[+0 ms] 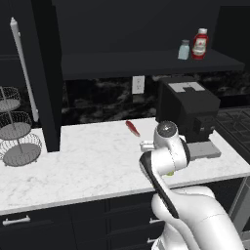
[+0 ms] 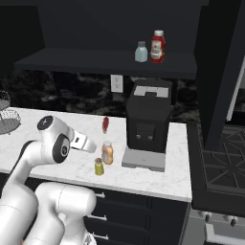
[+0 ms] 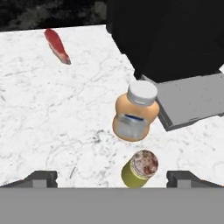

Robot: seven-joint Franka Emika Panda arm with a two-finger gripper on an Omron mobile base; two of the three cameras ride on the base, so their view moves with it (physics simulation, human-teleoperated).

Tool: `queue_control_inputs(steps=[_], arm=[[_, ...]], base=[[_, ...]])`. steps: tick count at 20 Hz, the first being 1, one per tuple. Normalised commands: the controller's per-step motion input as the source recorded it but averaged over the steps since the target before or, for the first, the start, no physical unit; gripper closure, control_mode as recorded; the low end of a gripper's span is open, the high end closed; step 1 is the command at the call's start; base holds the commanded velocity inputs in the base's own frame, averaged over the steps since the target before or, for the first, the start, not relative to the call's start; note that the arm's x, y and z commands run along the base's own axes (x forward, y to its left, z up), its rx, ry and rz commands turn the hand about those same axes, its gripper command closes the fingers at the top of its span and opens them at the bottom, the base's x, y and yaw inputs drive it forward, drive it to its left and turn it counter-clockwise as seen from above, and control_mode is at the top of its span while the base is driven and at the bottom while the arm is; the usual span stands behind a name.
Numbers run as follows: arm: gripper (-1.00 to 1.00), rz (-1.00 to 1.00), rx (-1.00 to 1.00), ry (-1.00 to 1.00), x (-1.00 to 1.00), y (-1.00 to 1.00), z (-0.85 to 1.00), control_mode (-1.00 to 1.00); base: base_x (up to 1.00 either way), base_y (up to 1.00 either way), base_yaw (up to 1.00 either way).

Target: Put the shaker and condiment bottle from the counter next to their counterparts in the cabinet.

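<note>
- Gripper (image 3: 111, 178): spread wide, nothing held; the two dark fingertips (image 3: 40, 178) sit far apart at the bottom of the hand view, with the shaker between their lines.
- Shaker (image 3: 138, 169): upright on the table (image 1: 88, 166), just ahead of the gripper and slightly right of its midline; long axis vertical, speckled greyish cap facing the hand camera.
- Condiment bottle (image 3: 135, 114): upright, just beyond the shaker as seen from the gripper, very near it but apparently apart; pale cap on top, light label toward the camera.
- Both items stand just left of the grey base plate of the coffee machine (image 2: 147, 122), near the table's front edge.
- Likely step: descent onto the shaker, the nearer of the two; a small sideways correction toward the shaker appears needed before closing.
- Risk, as judged: little room between shaker and condiment bottle, so the gripper could nudge the bottle.
- Counterparts (image 2: 150, 49): pale blue-grey shaker and red bottle, side by side on the cabinet (image 1: 146, 61) shelf, above the coffee machine.
- Red elongated item (image 3: 57, 45) lying flat on the table, well behind the condiment bottle; identity unclear.
- Hidden: in the left base view the arm covers the condiment bottle and nearly all of the shaker; fingertips cut off by the bottom of the hand view, so exact height over the shaker cannot be told.
</note>
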Motion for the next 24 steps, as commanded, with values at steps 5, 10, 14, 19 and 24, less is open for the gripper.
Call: queue_control_inputs(steps=[5,10,14,19,24], arm=[[-1.00,-0.23,-0.07,-0.25,0.39,0.00,-0.46,-1.00],[-1.00,-0.15,0.00,-0.05,0.16,0.00,-0.09,-1.00],[-1.00,-0.20,-0.01,-0.22,0.39,-0.03,-0.47,-1.00],[-1.00,-0.13,0.00,-0.13,0.20,-0.03,-0.19,-1.00],[-1.00,-0.23,0.00,0.00,0.19,-0.10,0.00,-1.00]], base=[[0.00,0.00,0.00],[0.00,0.00,0.00],[0.00,0.00,0.00],[0.00,0.00,0.00],[0.00,0.00,0.00]])
